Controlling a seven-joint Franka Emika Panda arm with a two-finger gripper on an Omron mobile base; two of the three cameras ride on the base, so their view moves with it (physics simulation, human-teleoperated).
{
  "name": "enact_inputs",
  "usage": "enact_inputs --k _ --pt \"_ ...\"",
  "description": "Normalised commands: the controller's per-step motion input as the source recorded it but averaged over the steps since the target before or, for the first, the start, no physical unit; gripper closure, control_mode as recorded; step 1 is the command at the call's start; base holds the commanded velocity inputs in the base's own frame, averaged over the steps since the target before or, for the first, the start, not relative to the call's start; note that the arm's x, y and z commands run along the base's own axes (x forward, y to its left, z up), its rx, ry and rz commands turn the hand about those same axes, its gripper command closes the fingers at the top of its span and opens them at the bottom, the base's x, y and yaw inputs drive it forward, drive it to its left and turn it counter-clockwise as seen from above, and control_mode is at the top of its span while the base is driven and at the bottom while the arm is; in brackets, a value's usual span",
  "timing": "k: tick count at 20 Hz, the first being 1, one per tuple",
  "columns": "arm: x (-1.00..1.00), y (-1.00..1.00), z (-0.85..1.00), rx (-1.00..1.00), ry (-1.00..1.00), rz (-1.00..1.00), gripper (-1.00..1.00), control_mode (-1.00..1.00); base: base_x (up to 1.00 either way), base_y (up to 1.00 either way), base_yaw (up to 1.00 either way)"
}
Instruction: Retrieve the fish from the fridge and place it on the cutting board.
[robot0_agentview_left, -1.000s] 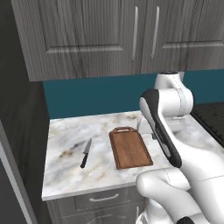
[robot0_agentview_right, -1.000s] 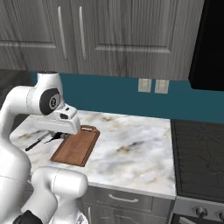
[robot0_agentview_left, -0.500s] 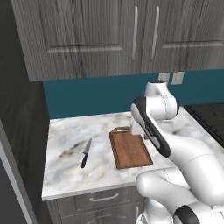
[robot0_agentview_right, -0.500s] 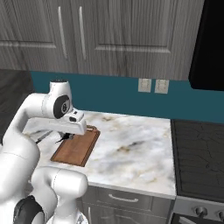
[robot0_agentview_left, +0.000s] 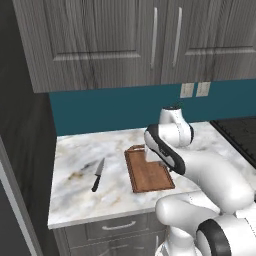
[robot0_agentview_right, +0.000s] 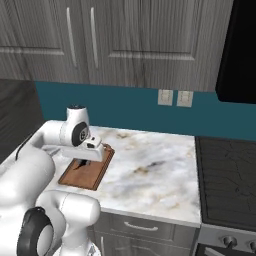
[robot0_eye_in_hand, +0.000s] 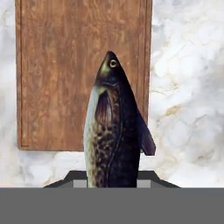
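End effector (robot0_eye_in_hand: 113, 181) is pinching the fish (robot0_eye_in_hand: 114, 127), head pointing away, above the cutting board (robot0_eye_in_hand: 65, 65) on the bench (robot0_agentview_left: 80, 200); fetching looks done; only setting it down is left.

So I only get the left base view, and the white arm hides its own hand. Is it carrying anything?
Observer: Yes. The hand view shows the gripper shut on a dark speckled fish, with its head pointing away from the hand.
Visitor: What's in front of it?
Observer: In the hand view a wooden cutting board lies just beyond the fish's head, on the marble counter.
Visitor: Is the fish on the board yet?
Observer: Not as far as I can tell. In the right base view the hand hangs a little above the board.
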Motion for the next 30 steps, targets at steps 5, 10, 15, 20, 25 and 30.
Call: enact_inputs --k 5,10,15,20,25,30 --pt "0.52 0.01 -0.51 0.00 0.00 0.00 1.00 -1.00 0.00 0.00 0.00" --pt "0.51 0.01 -0.35 0.00 0.00 0.00 1.00 -1.00 0.00 0.00 0.00" --pt "0.43 0.04 -0.22 0.00 0.00 0.00 1.00 -1.00 0.00 0.00 0.00" --pt "0.36 0.11 -0.20 0.00 0.00 0.00 1.00 -1.00 0.00 0.00 0.00" --pt "0.28 0.03 -0.27 0.00 0.00 0.00 1.00 -1.00 0.00 0.00 0.00" --pt "0.09 0.00 -0.19 0.00 0.00 0.00 -1.00 -1.00 0.00 0.00 0.00"
